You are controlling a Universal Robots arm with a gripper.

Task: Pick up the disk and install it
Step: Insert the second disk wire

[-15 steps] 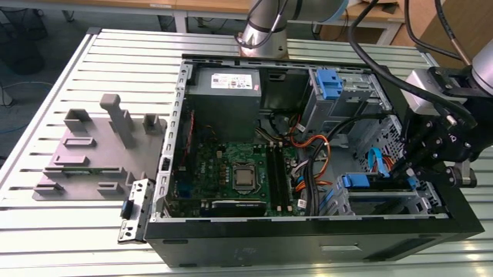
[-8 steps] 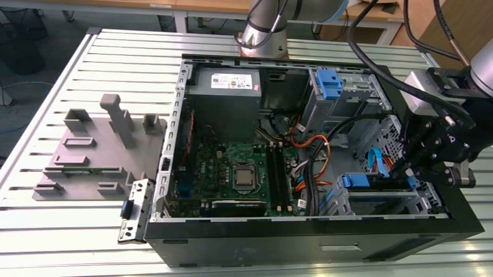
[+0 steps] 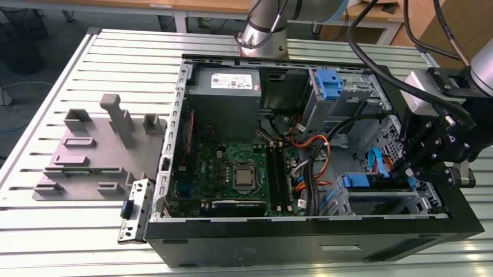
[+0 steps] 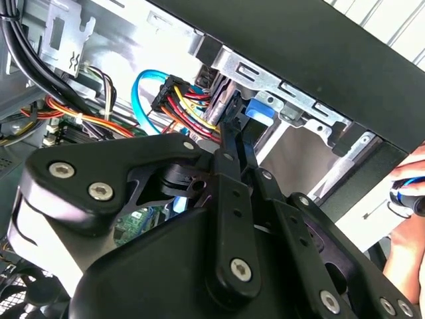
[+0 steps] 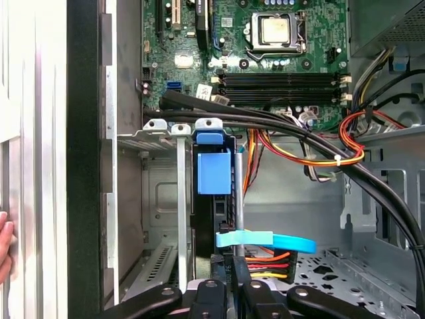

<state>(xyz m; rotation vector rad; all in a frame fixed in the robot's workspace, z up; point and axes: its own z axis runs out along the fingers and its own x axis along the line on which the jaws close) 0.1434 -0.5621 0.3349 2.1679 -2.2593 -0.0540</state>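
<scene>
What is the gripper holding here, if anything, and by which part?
The gripper is down at the disk seated in the drive cage, at its cabled end. Whether it grips the disk cannot be told.

Slatted metal table. On it, centre and right of frame: open computer case. At left: grey fixture plate.
</scene>
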